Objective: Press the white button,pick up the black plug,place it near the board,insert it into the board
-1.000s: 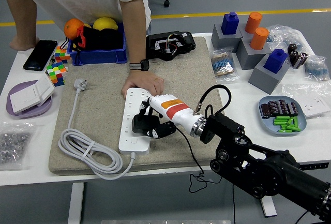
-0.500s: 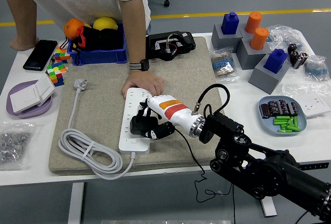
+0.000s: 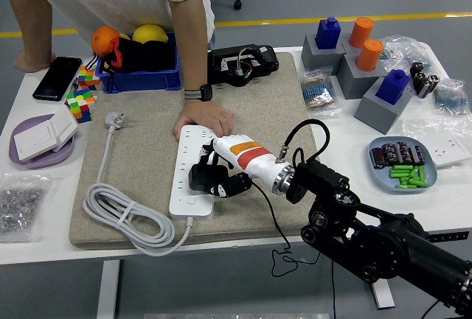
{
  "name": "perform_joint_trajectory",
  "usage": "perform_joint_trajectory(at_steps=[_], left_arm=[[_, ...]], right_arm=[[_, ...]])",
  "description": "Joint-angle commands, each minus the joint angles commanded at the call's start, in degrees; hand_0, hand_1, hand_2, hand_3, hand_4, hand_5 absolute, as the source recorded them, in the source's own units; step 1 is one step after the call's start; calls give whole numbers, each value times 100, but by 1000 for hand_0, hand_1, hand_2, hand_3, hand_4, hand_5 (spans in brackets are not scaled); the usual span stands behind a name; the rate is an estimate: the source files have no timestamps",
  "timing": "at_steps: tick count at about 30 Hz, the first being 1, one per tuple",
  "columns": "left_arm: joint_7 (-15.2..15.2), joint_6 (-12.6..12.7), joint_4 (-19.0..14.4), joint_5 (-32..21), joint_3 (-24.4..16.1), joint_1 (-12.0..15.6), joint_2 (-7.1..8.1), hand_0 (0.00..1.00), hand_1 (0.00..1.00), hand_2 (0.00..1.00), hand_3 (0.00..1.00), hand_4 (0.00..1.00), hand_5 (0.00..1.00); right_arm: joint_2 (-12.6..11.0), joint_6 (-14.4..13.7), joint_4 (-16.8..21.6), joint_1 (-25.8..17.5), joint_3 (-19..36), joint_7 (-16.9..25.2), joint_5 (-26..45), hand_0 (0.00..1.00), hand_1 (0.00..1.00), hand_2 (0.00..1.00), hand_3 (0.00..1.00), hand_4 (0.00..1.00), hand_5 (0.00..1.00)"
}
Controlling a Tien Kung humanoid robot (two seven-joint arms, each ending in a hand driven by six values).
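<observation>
Right hand (image 3: 221, 175): white shell with red and orange patches, black fingers curled around the black plug (image 3: 202, 178), holding it over the near end of the board; whether its pins are seated cannot be told

Board (image 3: 193, 168): long white power strip lying lengthwise on the grey felt mat (image 3: 273, 113), cable (image 3: 122, 216) coiled at the mat's near left corner, its own white plug (image 3: 114, 119) lying at the mat's left edge

Person's hand (image 3: 204, 119): resting flat on the board's far end, dark band on the wrist; the person stands at the table's (image 3: 44, 242) far side

Blue bin (image 3: 140, 76): far left, holding orange and yellow rounded objects

Left side: phone (image 3: 57, 78), coloured cubes (image 3: 80, 98), purple dish (image 3: 40, 153) carrying a white switch plate

Right side: grey stepped blocks (image 3: 354, 76) with blue and orange pegs, a plate (image 3: 402, 164) of dark and green parts, several clear bags

Black device (image 3: 242, 63): at the mat's far edge
</observation>
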Motion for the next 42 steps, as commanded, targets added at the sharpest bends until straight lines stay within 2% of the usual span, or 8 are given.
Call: perform_joint_trajectory(at_steps=[42], left_arm=[[11, -5, 0, 43, 4, 25, 2, 650, 640, 630, 672, 508, 90]], right_arm=[[0, 104, 51, -21, 142, 22, -32, 292, 397, 420, 476, 850, 2]])
